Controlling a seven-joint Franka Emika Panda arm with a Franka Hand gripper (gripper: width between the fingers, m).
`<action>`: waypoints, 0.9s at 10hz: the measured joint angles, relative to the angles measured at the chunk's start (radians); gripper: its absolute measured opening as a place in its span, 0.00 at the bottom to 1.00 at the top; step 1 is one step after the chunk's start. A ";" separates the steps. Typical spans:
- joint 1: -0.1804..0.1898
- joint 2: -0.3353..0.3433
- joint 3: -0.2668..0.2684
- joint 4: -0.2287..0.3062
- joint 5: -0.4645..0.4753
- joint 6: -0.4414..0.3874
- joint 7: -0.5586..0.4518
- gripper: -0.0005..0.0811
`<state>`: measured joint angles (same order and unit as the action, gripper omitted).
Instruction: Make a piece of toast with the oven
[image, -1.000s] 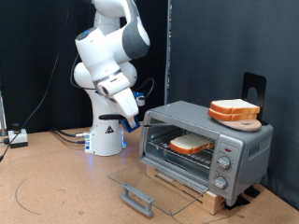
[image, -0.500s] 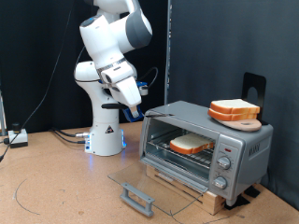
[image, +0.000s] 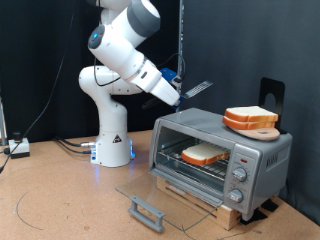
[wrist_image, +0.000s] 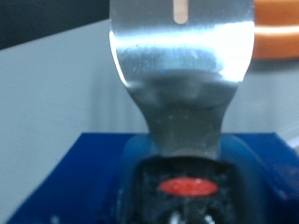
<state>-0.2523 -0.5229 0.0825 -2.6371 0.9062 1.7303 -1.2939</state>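
Gripper: the gripper (image: 181, 93) is hovering in the air above the upper-left corner of the oven, as the exterior view frames it, and its fingers are pinching the handle of a metal spatula (image: 199, 89).
Spatula: in the exterior view the blade is pointing toward the right and sitting clear of the oven's top — touching nothing. In the wrist view the spatula (wrist_image: 182, 58) is filling most of the frame, shiny and slotted near its far end, with its neck running down into the blue gripper body (wrist_image: 177, 173).
Piece of toast: the piece of toast (image: 204, 154) is lying flat on the wire rack inside the oven, pale on its face and tan at the crust.
Oven: the oven (image: 258, 160) is standing on a wooden base at the exterior view's right, with its round knobs in a column on its right-hand front panel.
Door: the glass door (image: 160, 196) is hanging fully open and lying nearly level, its bar handle (image: 147, 211) pointing toward the exterior view's bottom.
Remaining slices: a small pile of bread slices (image: 251, 118) is resting on a round board on top of the oven — well apart from the spatula blade.
Arm: the white arm (image: 125, 55) is reaching from its base at the left toward the oven's top.
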 joint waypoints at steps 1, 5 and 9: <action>0.010 -0.017 0.032 -0.003 -0.002 0.014 0.002 0.49; 0.019 -0.051 0.070 -0.021 -0.085 -0.004 -0.055 0.49; 0.051 -0.117 0.162 -0.060 -0.109 0.020 -0.080 0.49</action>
<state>-0.2011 -0.6396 0.2446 -2.6971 0.7973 1.7508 -1.3739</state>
